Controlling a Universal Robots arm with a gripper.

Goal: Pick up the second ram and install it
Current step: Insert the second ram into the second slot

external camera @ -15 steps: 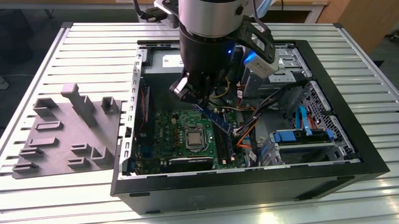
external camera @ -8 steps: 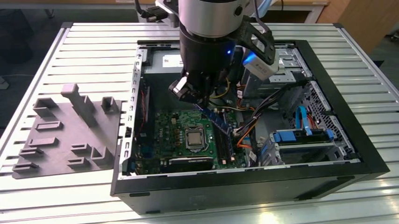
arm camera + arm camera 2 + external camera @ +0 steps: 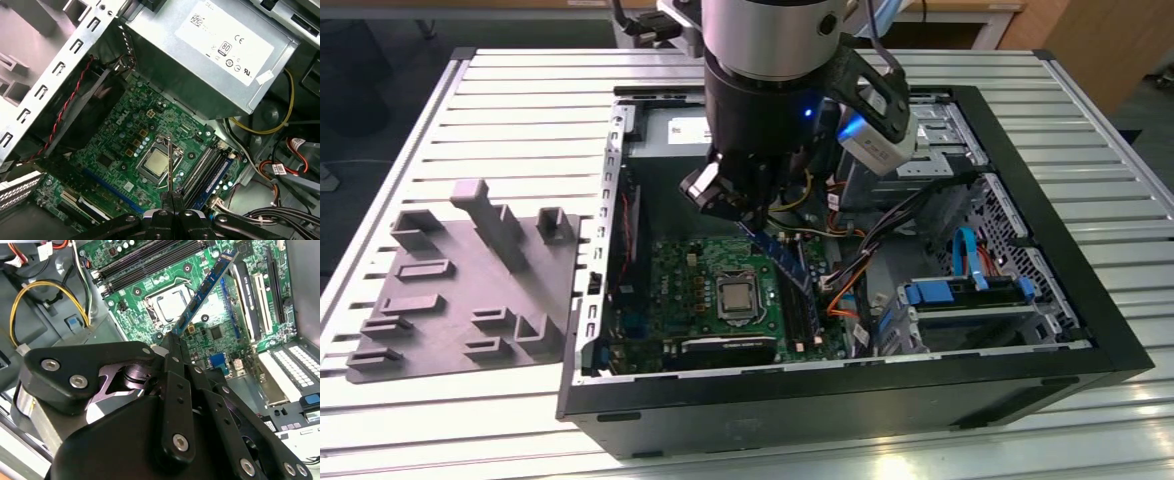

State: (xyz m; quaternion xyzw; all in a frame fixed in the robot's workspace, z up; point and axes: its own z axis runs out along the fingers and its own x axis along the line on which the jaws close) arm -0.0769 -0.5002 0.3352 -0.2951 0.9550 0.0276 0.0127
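Observation:
My gripper (image 3: 747,222) is shut on the second ram (image 3: 782,258), a thin blue stick with black chips. The stick slants down from the fingers inside the open computer case (image 3: 854,395), above the green motherboard (image 3: 680,270). In the second wrist view the ram (image 3: 207,287) stretches away from the gripper (image 3: 172,344) past the processor socket (image 3: 167,302). It appears edge-on in the first wrist view as a thin line, the ram (image 3: 170,165), rising from the gripper (image 3: 172,199), beside the long black memory slots (image 3: 202,170). The stick hangs apart from the slots.
A grey power supply (image 3: 200,50) fills the case's far end, with yellow and orange cables (image 3: 841,290) beside the board. Drive bays with blue clips (image 3: 961,295) sit at the exterior view's right. A grey moulded holder (image 3: 467,290) lies on the slatted table outside the case.

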